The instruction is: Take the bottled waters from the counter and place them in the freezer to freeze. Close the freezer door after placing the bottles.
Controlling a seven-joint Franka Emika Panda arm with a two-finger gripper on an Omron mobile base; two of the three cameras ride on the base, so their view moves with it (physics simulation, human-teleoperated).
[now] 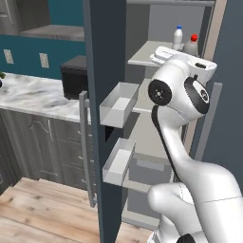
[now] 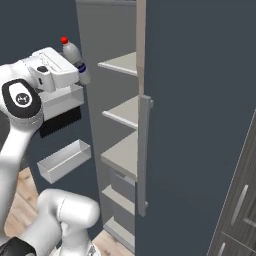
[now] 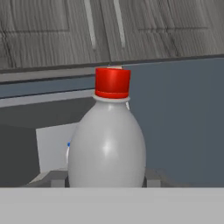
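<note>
Blue-capped bottle [image 1: 178, 38] shelved in freezer [image 1: 156, 137]; red-capped bottle [image 3: 108, 140] clamped in gripper [image 3: 107, 177] near that shelf, unreleased; freezer door [image 1: 104, 118] open, closing outstanding.

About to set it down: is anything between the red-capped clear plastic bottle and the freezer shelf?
Nothing visible blocks it. The gripper holds the red-capped clear plastic bottle in front of the pale grey upper shelf, short of the blue-capped bottle.
</note>
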